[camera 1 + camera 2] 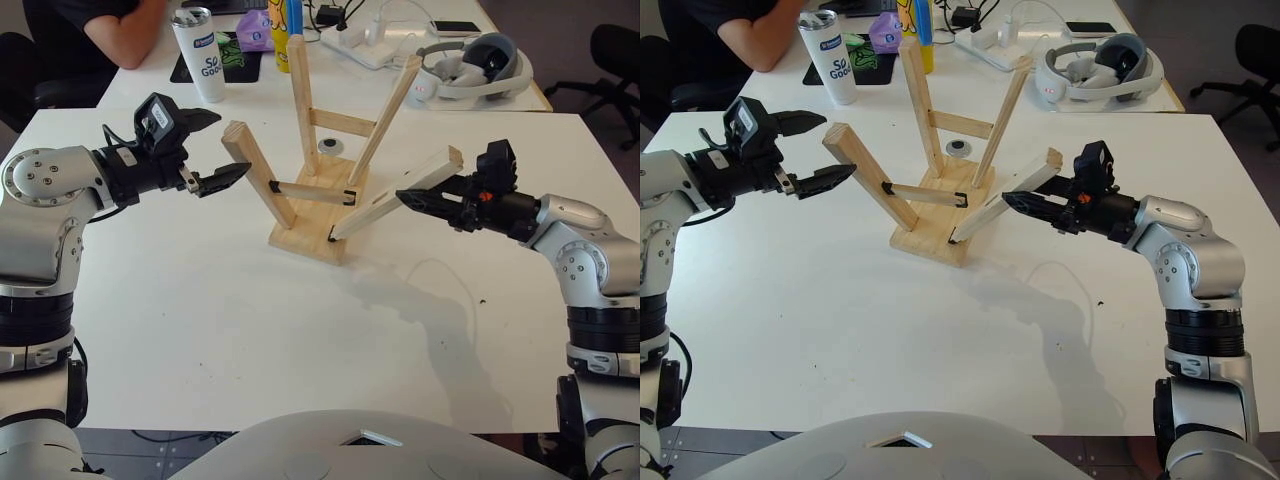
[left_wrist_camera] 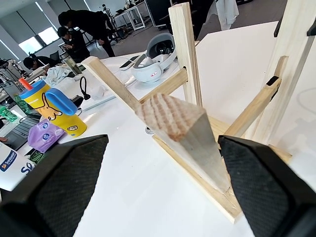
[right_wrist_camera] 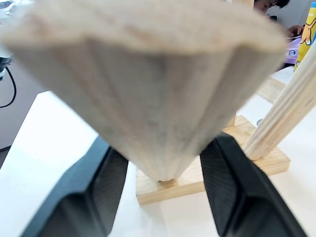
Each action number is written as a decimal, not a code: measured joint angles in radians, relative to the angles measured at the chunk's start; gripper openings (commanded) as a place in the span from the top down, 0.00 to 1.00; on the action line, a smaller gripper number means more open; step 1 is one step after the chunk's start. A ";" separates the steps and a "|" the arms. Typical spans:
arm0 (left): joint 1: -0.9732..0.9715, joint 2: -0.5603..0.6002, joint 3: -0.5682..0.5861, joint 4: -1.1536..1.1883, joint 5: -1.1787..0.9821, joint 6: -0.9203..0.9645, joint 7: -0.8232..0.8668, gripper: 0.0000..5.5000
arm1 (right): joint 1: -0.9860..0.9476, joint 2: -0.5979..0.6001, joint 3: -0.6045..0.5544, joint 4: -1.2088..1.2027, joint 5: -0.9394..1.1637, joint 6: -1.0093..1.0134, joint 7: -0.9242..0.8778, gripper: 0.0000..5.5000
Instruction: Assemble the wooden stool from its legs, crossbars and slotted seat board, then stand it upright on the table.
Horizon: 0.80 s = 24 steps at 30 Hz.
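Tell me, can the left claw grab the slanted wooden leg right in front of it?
Probably yes. The left claw is open, the wooden leg points its end straight at the gap, and nothing sits between them.

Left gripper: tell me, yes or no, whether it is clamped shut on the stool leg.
No, the left gripper is open, its pads standing apart on either side of the leg with gaps showing.

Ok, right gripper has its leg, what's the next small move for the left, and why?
Probably ease the left gripper forward until its open fingers straddle the left leg, then close. That leg's top lines up with the gap but is ungripped, the right gripper is shut on the right leg, and the stool sits inverted on its seat board.
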<state>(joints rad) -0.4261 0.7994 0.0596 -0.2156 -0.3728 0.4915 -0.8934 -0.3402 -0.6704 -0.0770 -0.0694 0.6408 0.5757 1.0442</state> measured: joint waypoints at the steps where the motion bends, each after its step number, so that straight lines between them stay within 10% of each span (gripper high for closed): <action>1: 0.001 0.000 0.000 -0.002 0.000 0.002 0.001 0.25 | -0.006 -0.001 0.006 0.000 -0.006 -0.003 0.002 0.62; 24: 0.094 -0.024 0.039 -0.077 -0.017 0.022 0.067 0.25 | -0.165 -0.087 0.173 -0.150 -0.122 0.164 -0.079 0.62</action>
<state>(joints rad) -0.3316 0.7752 0.0988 -0.2927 -0.3895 0.5139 -0.8267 -0.5054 -0.7571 0.0958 -0.2196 0.5187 0.7398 0.9653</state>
